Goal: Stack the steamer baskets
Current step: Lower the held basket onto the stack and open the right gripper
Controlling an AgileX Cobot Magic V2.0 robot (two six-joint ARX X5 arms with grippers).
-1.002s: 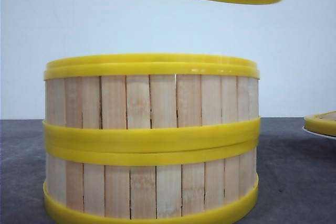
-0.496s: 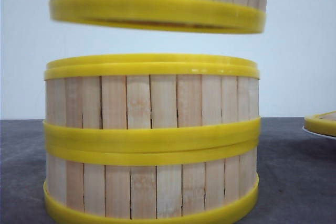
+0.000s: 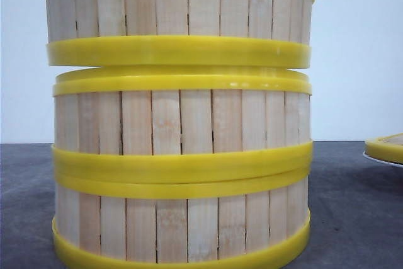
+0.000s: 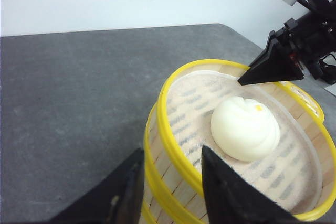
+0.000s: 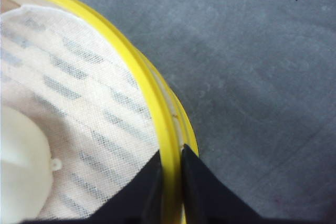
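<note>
Nearest to us in the front view, two steamer baskets stand stacked on the dark grey desk (image 3: pixel 352 218), the bottom basket (image 3: pixel 182 228) resting on the desk and the middle basket (image 3: pixel 182 121) seated on it. Directly over them sits the top basket (image 3: pixel 179 7), its lower yellow rim just above the middle one's upper rim; we cannot tell whether the two rims touch.

Our right gripper (image 5: pixel 169 174) has its fingers pressed together on the top basket's yellow rim (image 5: pixel 157 114), one inside and one outside the wall. Our left gripper (image 4: pixel 169 174) is spread, its two dark fingers straddling the near rim of the same basket without clearly pressing it.

Inside the top basket a white bun (image 4: pixel 245 128) lies on a thin striped cloth liner (image 4: pixel 191 111).

Farther off, at the desk's right edge, part of another yellow-rimmed basket (image 3: pixel 385 148) shows on a white plate (image 3: pixel 380 160).
</note>
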